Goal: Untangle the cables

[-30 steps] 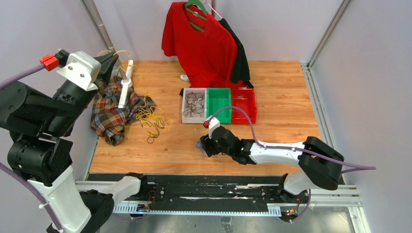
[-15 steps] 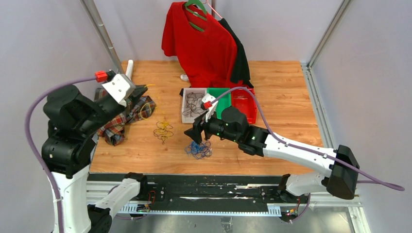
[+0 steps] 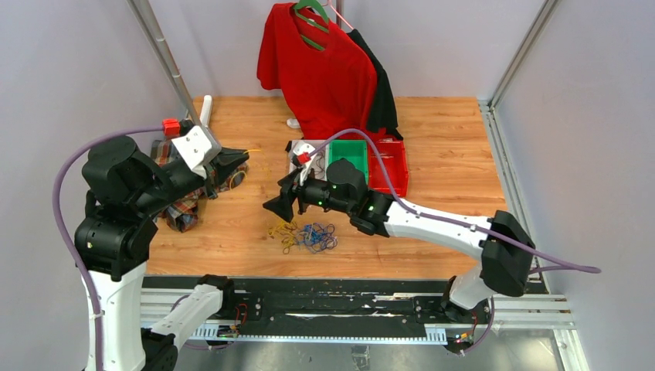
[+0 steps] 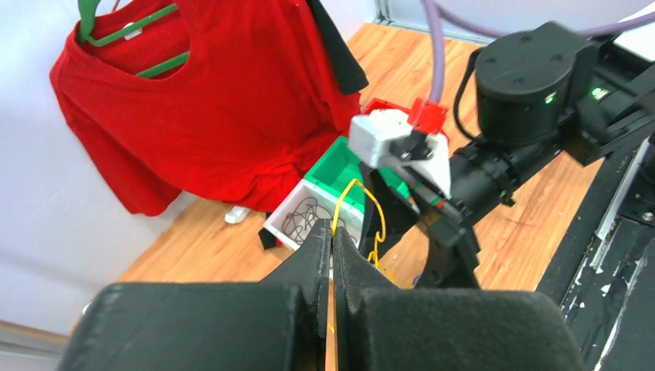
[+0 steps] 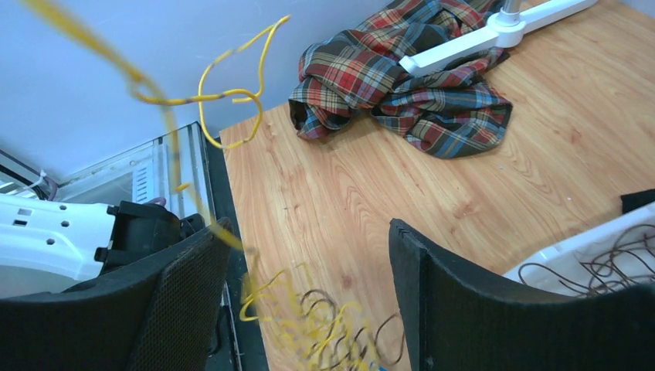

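Presently, hazard: any pull may drag the whole blue-and-yellow heap [image 3: 305,234] across the table [image 3: 463,154] or slip the thin yellow cable [image 4: 357,182] from the closed left gripper [image 4: 332,232], its long axis apparently slanting from that raised pinch down to the heap, beneath the wide-open, empty right gripper [image 5: 309,232]

Top camera looks down from behind onto the whole surface [image 3: 448,131]. Left wrist faces the red shirt [image 4: 216,100], right wrist the plaid cloth [image 5: 402,85]; both show overhead.
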Tool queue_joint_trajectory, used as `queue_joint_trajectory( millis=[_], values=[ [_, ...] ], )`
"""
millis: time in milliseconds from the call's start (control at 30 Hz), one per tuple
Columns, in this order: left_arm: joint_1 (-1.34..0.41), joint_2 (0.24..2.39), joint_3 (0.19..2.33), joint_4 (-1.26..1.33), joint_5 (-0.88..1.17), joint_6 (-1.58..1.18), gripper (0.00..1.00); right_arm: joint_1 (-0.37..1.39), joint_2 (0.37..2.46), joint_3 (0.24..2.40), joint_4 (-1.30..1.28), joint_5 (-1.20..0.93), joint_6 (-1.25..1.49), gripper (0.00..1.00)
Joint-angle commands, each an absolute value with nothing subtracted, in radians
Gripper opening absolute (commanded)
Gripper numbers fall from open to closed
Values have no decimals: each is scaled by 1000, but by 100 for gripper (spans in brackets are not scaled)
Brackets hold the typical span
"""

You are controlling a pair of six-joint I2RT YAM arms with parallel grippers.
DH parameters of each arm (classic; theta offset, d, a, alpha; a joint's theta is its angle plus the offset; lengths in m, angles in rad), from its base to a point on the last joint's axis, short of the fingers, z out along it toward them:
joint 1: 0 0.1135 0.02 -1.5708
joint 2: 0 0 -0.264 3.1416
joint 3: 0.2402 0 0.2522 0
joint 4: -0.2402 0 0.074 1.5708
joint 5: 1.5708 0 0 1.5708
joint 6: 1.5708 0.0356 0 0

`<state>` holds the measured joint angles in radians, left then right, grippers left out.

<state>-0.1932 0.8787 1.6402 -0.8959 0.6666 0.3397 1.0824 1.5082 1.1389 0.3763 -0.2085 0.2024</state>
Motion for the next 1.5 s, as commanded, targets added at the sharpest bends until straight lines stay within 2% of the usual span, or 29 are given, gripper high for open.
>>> queue_joint_trajectory(
  millis=[0, 100, 333, 600, 833, 1133, 1467],
  values=[
    [-199, 871, 1669, -873, 710, 310, 0, 1090, 1581, 1187, 513, -273, 242, 74],
    [-199, 878, 1692, -873, 712, 299, 0, 1091, 1637, 1207, 525, -278, 252, 73],
    [-199, 917, 1783, -828, 732, 208, 0, 1091, 1758, 1277, 479, -289, 237, 52],
    [-199, 956, 1889, -782, 720, 145, 0, 1087, 1782, 1275, 326, -227, 67, 41],
    [-199, 968, 1979, -748, 663, 151, 1, 1081, 1755, 1212, 290, -177, 12, 40],
    [-199, 1005, 2194, -718, 561, 245, 0, 1075, 1732, 1125, 284, -179, 16, 39],
    [-199, 945, 2143, -567, 350, 398, 0, 1070, 1679, 983, 287, -163, 30, 36]
  ],
)
